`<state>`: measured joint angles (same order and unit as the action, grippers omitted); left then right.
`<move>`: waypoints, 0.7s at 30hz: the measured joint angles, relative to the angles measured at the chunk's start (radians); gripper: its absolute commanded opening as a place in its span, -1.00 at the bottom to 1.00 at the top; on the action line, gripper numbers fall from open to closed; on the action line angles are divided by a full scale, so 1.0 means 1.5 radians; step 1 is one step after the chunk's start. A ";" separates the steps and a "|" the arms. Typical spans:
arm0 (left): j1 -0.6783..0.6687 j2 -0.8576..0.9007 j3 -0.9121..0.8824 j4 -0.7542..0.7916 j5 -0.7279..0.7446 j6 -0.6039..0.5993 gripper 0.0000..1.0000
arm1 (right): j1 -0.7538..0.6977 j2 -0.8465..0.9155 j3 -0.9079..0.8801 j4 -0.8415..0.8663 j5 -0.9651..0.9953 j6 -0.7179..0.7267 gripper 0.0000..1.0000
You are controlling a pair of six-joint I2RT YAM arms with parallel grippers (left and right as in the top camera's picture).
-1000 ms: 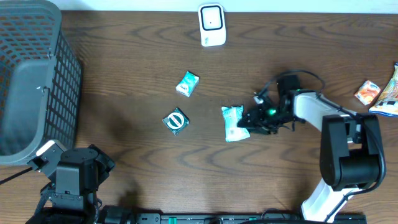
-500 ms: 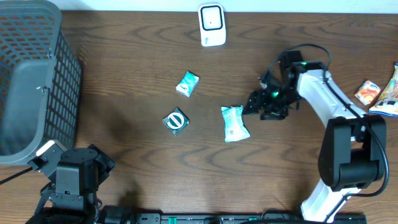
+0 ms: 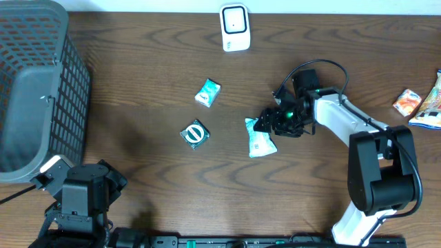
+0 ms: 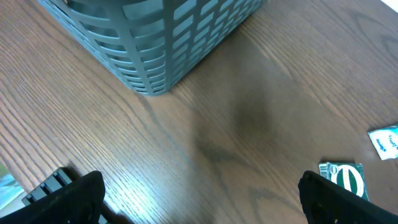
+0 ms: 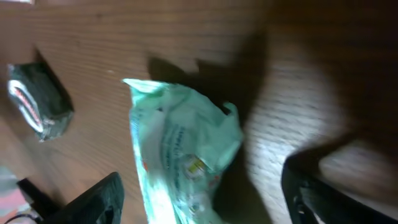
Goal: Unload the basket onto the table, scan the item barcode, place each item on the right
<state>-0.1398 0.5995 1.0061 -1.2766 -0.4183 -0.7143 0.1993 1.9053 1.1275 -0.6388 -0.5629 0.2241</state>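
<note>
A pale green and white packet [image 3: 260, 137] lies flat on the table's middle right. My right gripper [image 3: 269, 122] hovers at its upper right end. In the right wrist view the packet [image 5: 180, 149] lies between the two dark fingertips [image 5: 93, 199], which stand well apart and clear of it, so the gripper [image 5: 205, 202] is open. The white barcode scanner [image 3: 234, 27] stands at the far edge. My left gripper [image 4: 205, 205] is wide open over bare wood near the front left, holding nothing.
A grey mesh basket [image 3: 34, 83] fills the far left. A small teal packet [image 3: 207, 92] and a square green item [image 3: 195, 133] lie left of the pale packet. Snack packs [image 3: 408, 102] sit at the right edge.
The right gripper pulled away up and right from the packet, then came back left to its upper end with jaws wider. The packet and the left arm stayed put.
</note>
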 measured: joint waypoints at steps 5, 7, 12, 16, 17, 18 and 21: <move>0.000 0.000 0.000 0.000 0.000 0.000 0.96 | 0.019 -0.006 -0.035 0.048 -0.030 0.011 0.01; 0.000 0.000 0.000 0.000 0.000 0.000 0.96 | 0.032 -0.006 -0.043 0.053 -0.035 0.015 -0.23; 0.000 0.000 0.000 0.000 0.000 0.000 0.96 | 0.039 -0.004 -0.052 0.057 -0.051 0.021 -0.98; 0.000 0.000 0.000 0.000 0.000 0.000 0.96 | 0.025 -0.001 -0.052 0.055 -0.099 0.022 -0.98; 0.000 0.000 0.000 0.000 0.000 0.000 0.96 | 0.019 0.000 -0.052 0.055 -0.118 0.022 -0.98; 0.000 0.000 0.000 0.000 0.000 0.000 0.96 | 0.013 0.000 -0.052 0.055 -0.134 0.021 -0.98; 0.000 0.000 0.000 0.000 0.000 0.000 0.96 | -0.011 -0.001 -0.046 0.055 -0.204 0.013 -0.98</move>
<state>-0.1398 0.5995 1.0061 -1.2762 -0.4183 -0.7143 0.1829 1.9045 1.0584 -0.5560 -0.8688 0.2440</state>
